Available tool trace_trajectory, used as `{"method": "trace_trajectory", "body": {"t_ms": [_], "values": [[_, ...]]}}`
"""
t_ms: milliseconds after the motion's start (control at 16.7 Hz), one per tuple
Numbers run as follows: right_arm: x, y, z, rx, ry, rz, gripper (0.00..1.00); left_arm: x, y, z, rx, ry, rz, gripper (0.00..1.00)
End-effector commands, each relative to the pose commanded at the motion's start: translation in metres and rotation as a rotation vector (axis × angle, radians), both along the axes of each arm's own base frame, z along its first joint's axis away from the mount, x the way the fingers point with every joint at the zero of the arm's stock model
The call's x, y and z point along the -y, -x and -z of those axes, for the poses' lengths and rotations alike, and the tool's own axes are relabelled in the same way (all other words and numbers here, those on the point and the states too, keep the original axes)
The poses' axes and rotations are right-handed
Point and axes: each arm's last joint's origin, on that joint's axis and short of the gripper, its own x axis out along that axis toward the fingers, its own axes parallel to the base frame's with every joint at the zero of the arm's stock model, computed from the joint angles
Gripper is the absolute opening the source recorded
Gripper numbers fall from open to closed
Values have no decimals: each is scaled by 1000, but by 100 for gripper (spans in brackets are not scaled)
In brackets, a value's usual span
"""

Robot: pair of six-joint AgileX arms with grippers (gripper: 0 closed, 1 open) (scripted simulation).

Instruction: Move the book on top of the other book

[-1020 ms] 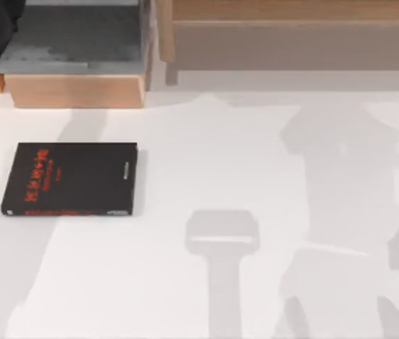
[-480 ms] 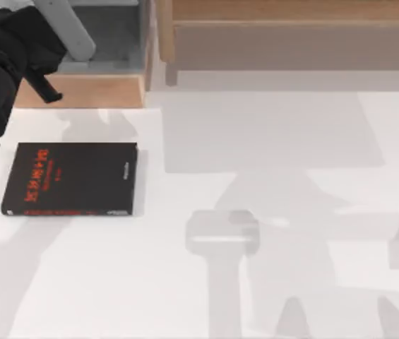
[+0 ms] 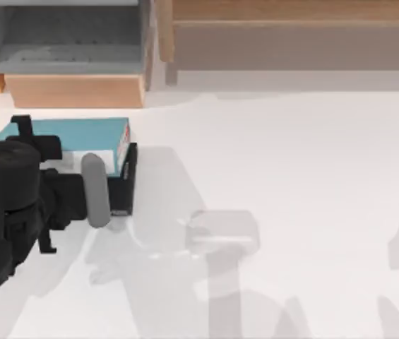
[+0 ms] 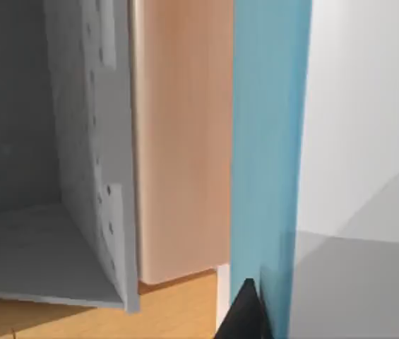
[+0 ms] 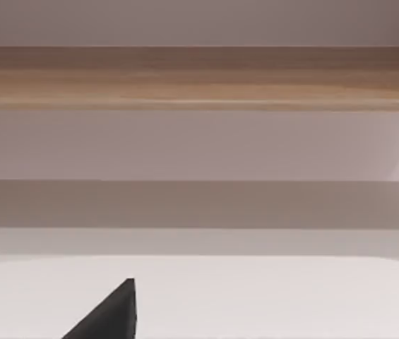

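At the worktop's [image 3: 291, 176] left edge, our left gripper [image 3: 37, 173] holds the teal book [image 3: 72, 134] flat above the black book [image 3: 130, 180], whose right strip shows beneath it. The teal book sits shifted toward the worktop's far edge, near the wooden shelf unit [image 3: 75, 90], so the two covers are not yet squared; we judge this the lowering step, with a small pull toward the near edge needed before release. In the left wrist view the teal cover [image 4: 266, 141] runs straight past a dark fingertip [image 4: 245, 318], a sign of a firm pinch. Our right arm stays parked off the worktop's right side; we cannot tell how its gripper stands.
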Motion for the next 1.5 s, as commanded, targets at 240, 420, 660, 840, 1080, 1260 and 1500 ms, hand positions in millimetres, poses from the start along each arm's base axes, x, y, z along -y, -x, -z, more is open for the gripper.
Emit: {"method": "trace_trajectory", "body": {"t_ms": [240, 420, 660, 840, 1080, 1260, 1500], "values": [[0, 0, 0, 0, 0, 0, 100, 0, 4, 7, -28, -18, 9, 0], [0, 0, 0, 0, 0, 0, 100, -1, 3, 7, -25, -17, 4, 0], [0, 0, 0, 0, 0, 0, 100, 0, 0, 9, -27, -18, 8, 0], [0, 0, 0, 0, 0, 0, 100, 0, -1, 9, -28, -18, 9, 0], [0, 0, 0, 0, 0, 0, 100, 0, -1, 9, -28, -18, 9, 23], [0, 0, 0, 0, 0, 0, 100, 0, -1, 9, -28, -18, 9, 45], [0, 0, 0, 0, 0, 0, 100, 0, -1, 9, -28, -18, 9, 75]]}}
